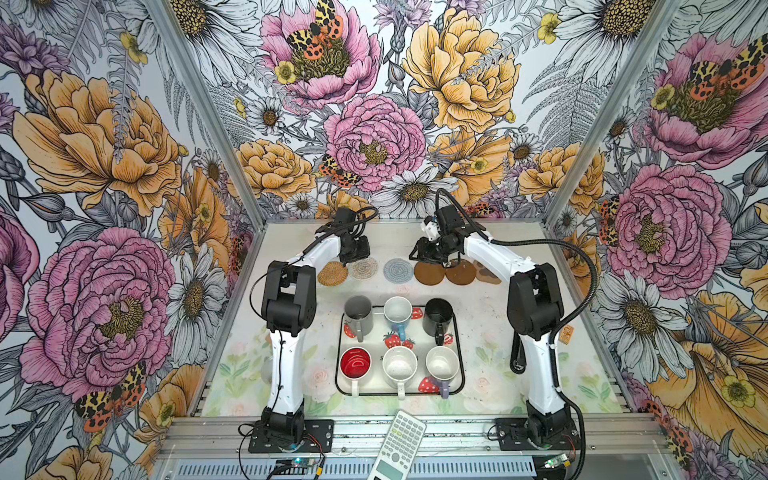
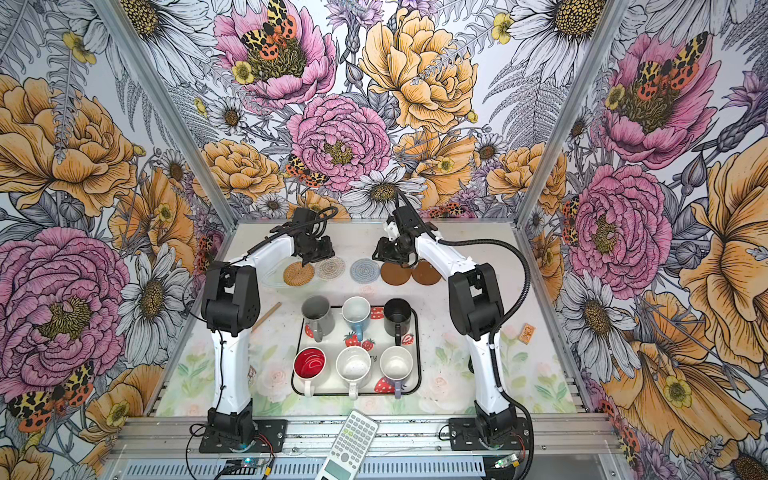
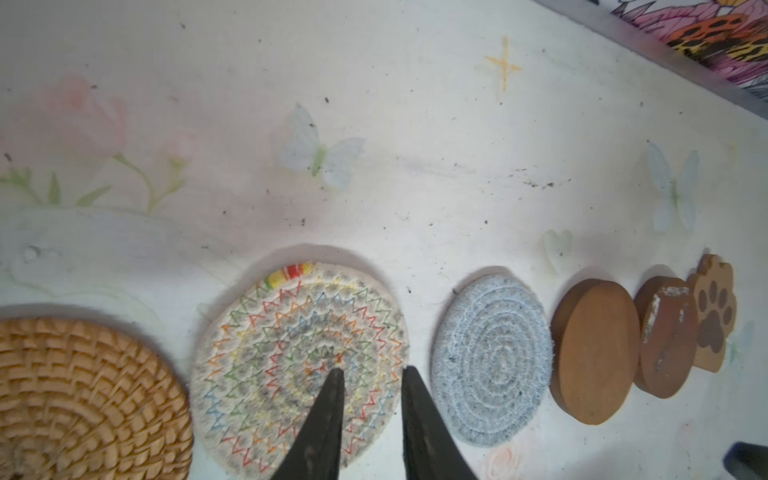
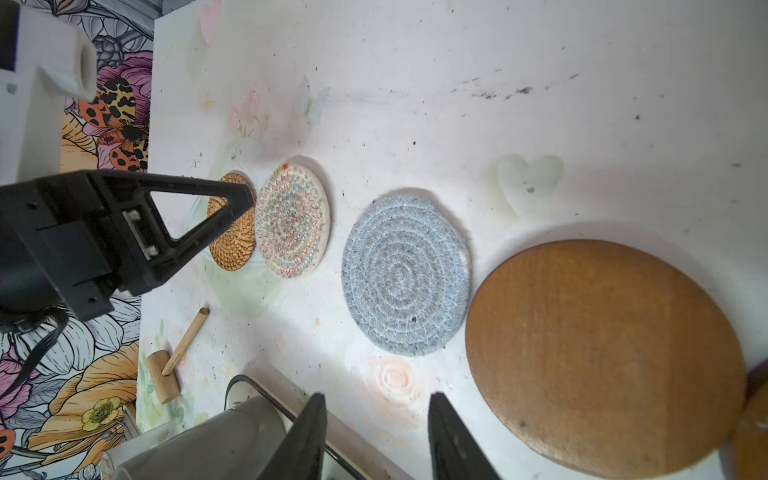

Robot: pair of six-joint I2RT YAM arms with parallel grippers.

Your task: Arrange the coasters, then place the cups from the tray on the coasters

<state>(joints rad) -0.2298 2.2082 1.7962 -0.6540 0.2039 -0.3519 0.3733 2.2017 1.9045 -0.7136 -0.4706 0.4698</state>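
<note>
Six coasters lie in a row at the back of the table: tan rattan (image 1: 332, 274), whitish crochet (image 1: 363, 268), blue-grey crochet (image 1: 398, 270), two brown discs (image 1: 429, 273) (image 1: 460, 272) and a paw shape (image 1: 486, 274). The discs and the paw sit edge to edge. My left gripper (image 3: 374, 372) hovers over the whitish coaster's (image 3: 299, 357) edge, jaws a little apart and empty. My right gripper (image 4: 376, 397) stands open and empty over bare table beside a brown disc (image 4: 602, 357). On the strawberry tray (image 1: 417, 332) stand grey (image 1: 358, 311), light blue (image 1: 397, 311), black (image 1: 438, 313), red-inside (image 1: 355, 362), speckled (image 1: 400, 363) and lavender (image 1: 441, 363) cups.
A calculator (image 1: 399, 449) lies on the front rail. A small wooden mallet (image 4: 166, 374) rests near the left wall beside the tray. A small orange tag (image 1: 566, 333) lies at the right edge. Both arms reach along either side of the tray.
</note>
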